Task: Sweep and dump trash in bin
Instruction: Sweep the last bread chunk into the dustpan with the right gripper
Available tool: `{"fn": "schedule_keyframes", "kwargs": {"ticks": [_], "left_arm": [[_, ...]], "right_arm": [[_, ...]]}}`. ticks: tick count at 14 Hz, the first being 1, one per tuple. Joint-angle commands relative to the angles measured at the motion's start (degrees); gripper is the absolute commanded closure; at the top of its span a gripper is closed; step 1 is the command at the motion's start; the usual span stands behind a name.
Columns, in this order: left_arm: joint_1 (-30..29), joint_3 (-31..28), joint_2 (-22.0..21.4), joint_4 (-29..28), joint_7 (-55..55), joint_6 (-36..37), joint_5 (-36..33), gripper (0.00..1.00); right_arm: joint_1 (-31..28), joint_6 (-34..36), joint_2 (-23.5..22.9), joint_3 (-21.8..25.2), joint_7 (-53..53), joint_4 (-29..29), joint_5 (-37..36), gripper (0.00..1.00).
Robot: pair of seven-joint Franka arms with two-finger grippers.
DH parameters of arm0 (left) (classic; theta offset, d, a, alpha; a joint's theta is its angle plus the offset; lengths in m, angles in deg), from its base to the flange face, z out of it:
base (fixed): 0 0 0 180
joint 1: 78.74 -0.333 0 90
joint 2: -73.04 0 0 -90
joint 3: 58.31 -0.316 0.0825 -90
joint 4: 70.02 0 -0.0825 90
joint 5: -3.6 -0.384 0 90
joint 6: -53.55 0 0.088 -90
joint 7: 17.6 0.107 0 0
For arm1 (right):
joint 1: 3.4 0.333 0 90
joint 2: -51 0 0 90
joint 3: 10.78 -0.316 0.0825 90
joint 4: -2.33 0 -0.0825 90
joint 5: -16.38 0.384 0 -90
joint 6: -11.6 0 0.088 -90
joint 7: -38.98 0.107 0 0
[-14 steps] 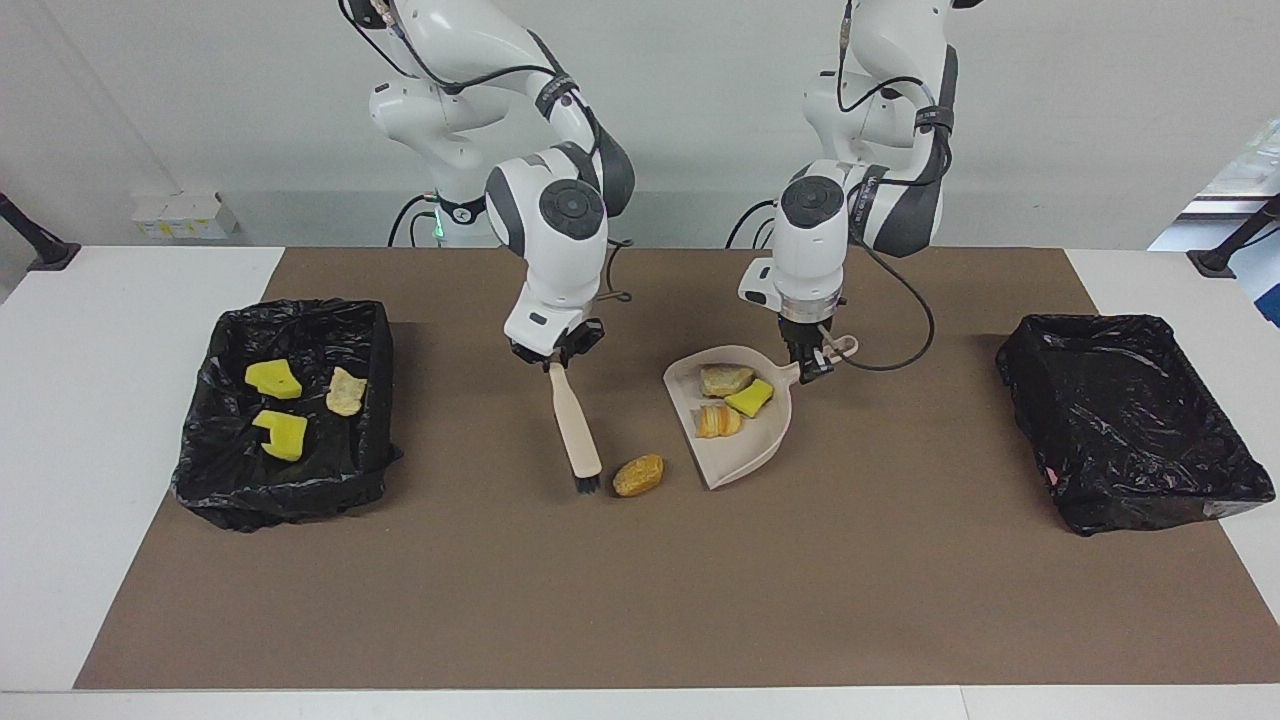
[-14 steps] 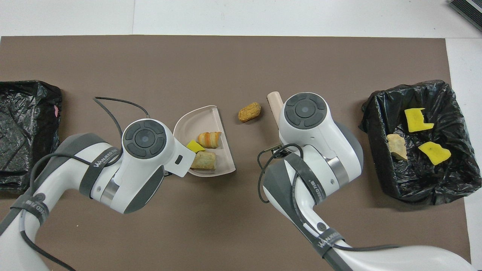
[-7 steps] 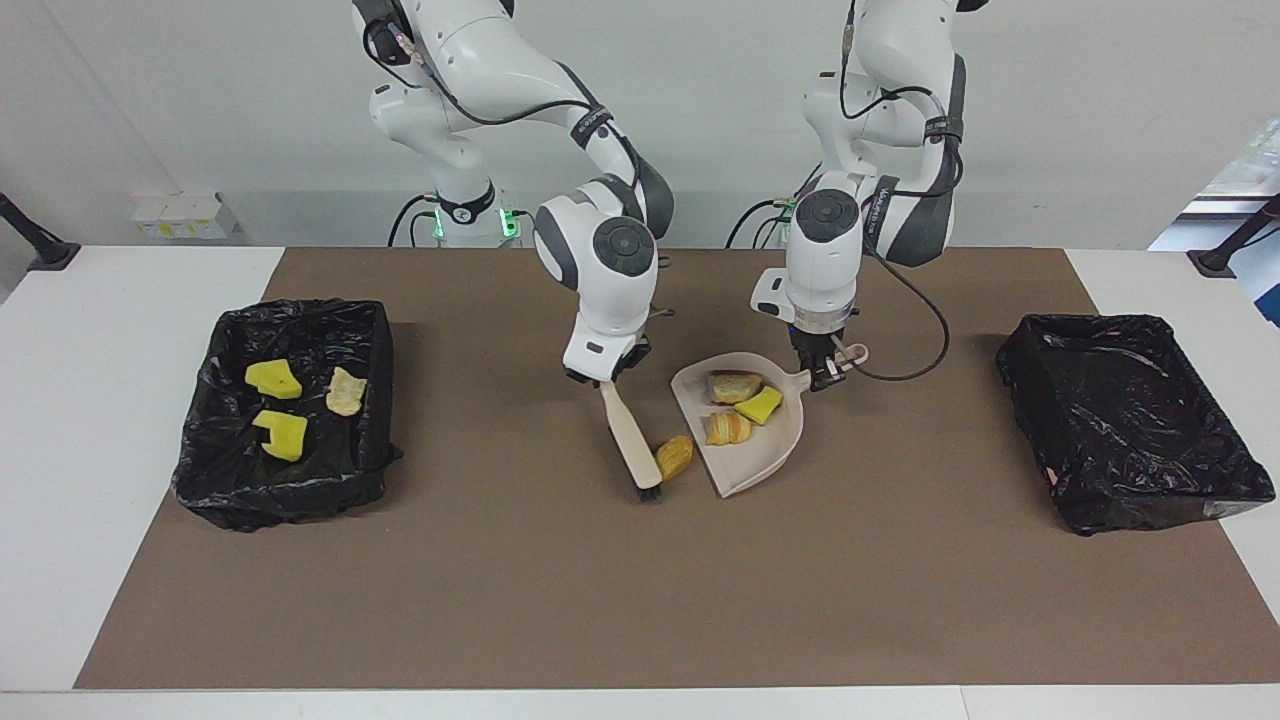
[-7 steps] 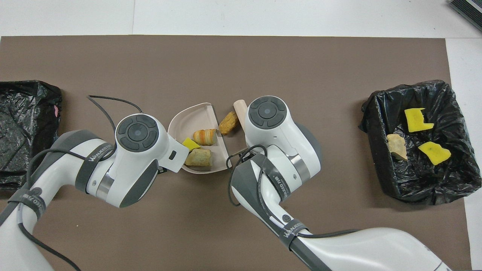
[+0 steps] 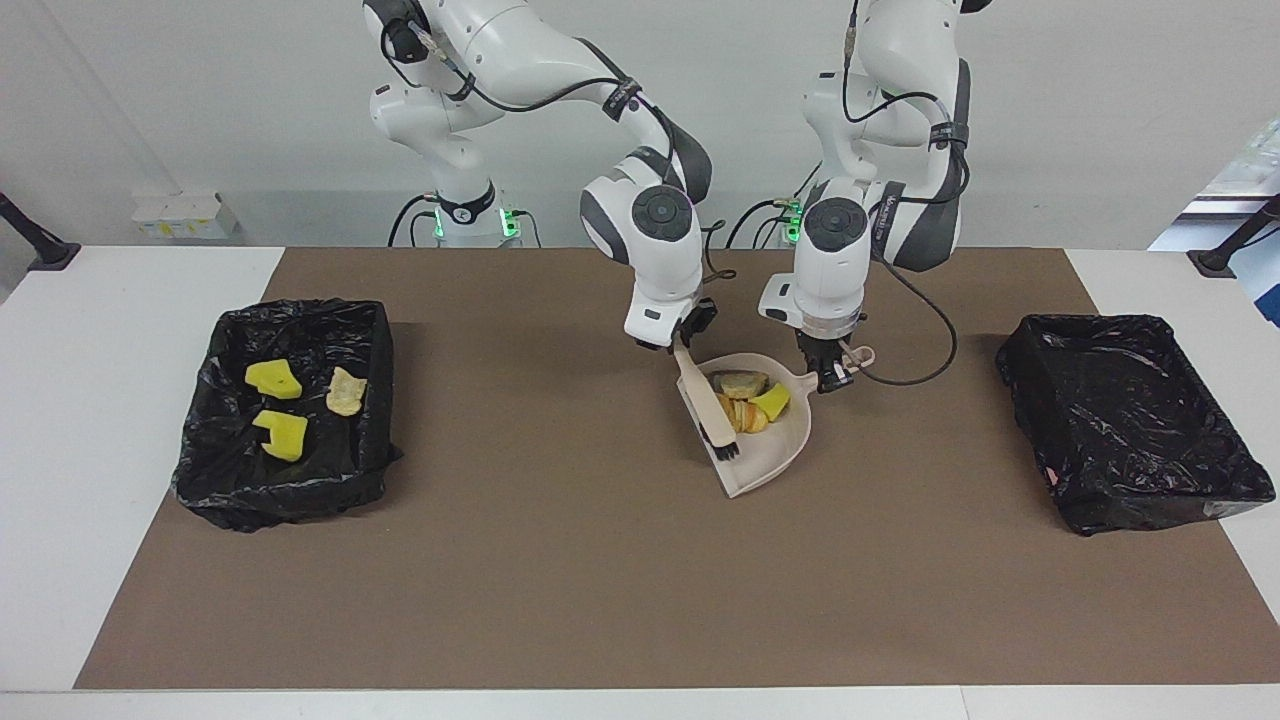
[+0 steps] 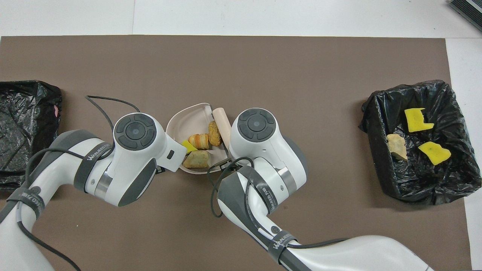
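Facing view, one end of the table to the other:

- Lined bin (image 5: 288, 410), toward the right arm's end: black bag, holding two yellow sponge chunks (image 5: 272, 378) and one tan lump (image 5: 346, 391)
- Right gripper (image 5: 682, 343): pinching the brush (image 5: 706, 404) by its handle; bristles inside the dustpan mouth
- Dustpan (image 5: 768, 455), mid-table on the brown mat (image 5: 560, 600): holds four pieces of trash (image 5: 745, 398), bread-like lumps and one yellow chunk. Judged light, soft and loose, apt to roll or spill if the pan tips; best moved by the pan, taken at its handle, kept level
- Left gripper (image 5: 832, 372): clamped on the dustpan handle
- Second lined bin (image 5: 1130, 420), toward the left arm's end: no trash visible inside

Change from one second ago: the golden-brown lump then lay on the mat beside the pan; the brush has pushed it in, and pan and left arm have shifted slightly
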Motion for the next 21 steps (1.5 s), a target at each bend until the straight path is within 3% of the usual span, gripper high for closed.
{"fn": "schedule_keyframes", "kwargs": {"ticks": [1, 4, 6, 9, 11, 13, 17, 19, 21], "left_arm": [[-1.60, 0.22, -0.58, -0.56, 3.75, -0.35, -0.50, 1.00], [-1.69, 0.22, -0.57, -0.64, 4.90, -0.70, -0.50, 1.00], [-1.69, 0.14, -0.66, -0.82, 4.90, -0.79, -0.50, 1.00], [-1.60, 0.14, -0.66, -0.91, 5.34, -0.53, -0.50, 1.00], [-1.78, 0.05, -0.66, -0.82, 6.92, -0.53, -0.50, 1.00], [-2.92, 0.05, -0.40, -0.47, 7.19, -0.97, -0.50, 1.00], [-3.19, 0.05, -0.40, -0.38, 9.20, -0.79, -0.50, 1.00], [-4.23, 0.05, -0.40, -0.29, 10.97, -1.41, -0.50, 1.00], [-6.78, 0.14, -2.23, -0.20, 15.24, -1.32, -0.50, 1.00]], "right_arm": [[-1.08, 1.67, 1.69, -1.09, 5.67, 1.91, 2.10, 1.00], [-0.82, -1.92, 4.32, -1.53, 7.73, 7.26, 13.92, 1.00], [-0.47, -1.93, 4.24, -1.53, 7.55, 6.93, 15.81, 1.00], [-1.69, -0.70, 5.55, -1.36, 7.90, 6.48, 15.72, 1.00], [-2.57, 3.76, 6.96, -0.83, 9.56, 6.83, 14.06, 1.00], [-3.71, 4.05, 8.45, -0.74, 12.19, 9.72, 10.12, 1.00], [-3.72, 6.06, 8.98, -0.74, 19.48, 10.09, 4.84, 1.00], [-2.85, 7.82, 9.86, -1.17, 25.09, 10.17, 3.86, 1.00], [2.05, 6.78, 12.75, -1.35, 29.59, 13.23, 3.86, 1.00]]}}
